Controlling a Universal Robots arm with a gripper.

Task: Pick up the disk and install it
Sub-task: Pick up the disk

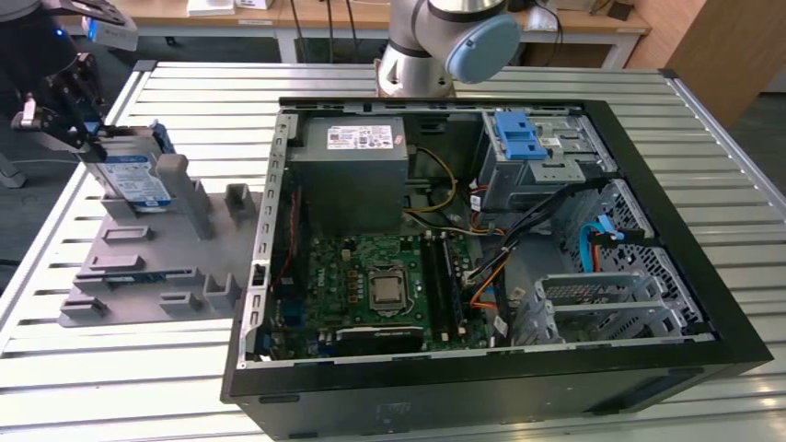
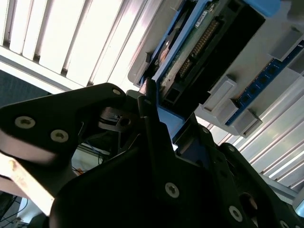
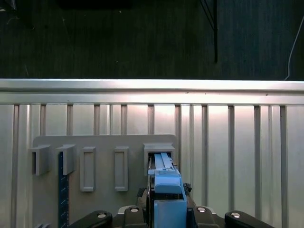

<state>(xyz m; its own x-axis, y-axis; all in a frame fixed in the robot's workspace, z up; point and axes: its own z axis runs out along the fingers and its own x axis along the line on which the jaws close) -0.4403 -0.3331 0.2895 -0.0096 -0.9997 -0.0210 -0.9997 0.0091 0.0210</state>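
The disk (image 1: 132,180), silver with a white-and-blue label and a blue carrier, stands on edge in a slot at the far end of the grey holder plate (image 1: 160,249), to the exterior view's left of the open computer case (image 1: 639,368). My gripper (image 1: 86,138) is at the disk's upper end. In the first wrist view the disk (image 3: 164,166) shows edge-on, its blue carrier tight between the black fingers of my gripper (image 3: 167,192). In the second wrist view the circuit-board side of the disk (image 2: 199,42) shows, with a finger (image 2: 148,109) against its edge.
Inside the case are a grey power supply (image 1: 356,138), a motherboard (image 1: 381,285), loose cables (image 1: 516,221), a blue latch bracket (image 1: 522,143) and a metal drive cage (image 1: 602,304). The holder plate has several raised slots (image 3: 121,168). The arm's base (image 1: 430,46) stands behind the case on the ribbed metal table (image 1: 123,387).
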